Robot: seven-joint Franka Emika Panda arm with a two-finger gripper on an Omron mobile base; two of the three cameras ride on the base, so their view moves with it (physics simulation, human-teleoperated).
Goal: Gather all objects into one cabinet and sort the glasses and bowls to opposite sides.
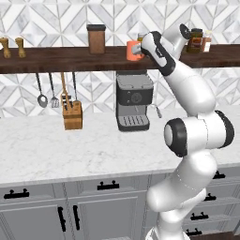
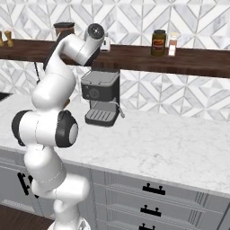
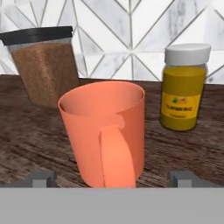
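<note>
The orange mug [image 3: 105,131] stands upright on the dark wooden shelf [image 3: 26,144], mouth up, handle turned straight toward the gripper [image 3: 111,178]. The jaws are spread wide, one fingertip either side of the mug, not touching. Behind it stand a brown jar [image 3: 43,65] and a turmeric jar [image 3: 183,87].

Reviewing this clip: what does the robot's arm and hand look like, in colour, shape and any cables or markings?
The arm is glossy white, built of thick rounded segments with dark grey to black bands and round caps at the joints. No loose cables or markings are visible. Of the hand, the hand view shows two small, blocky grey fingertips.
</note>
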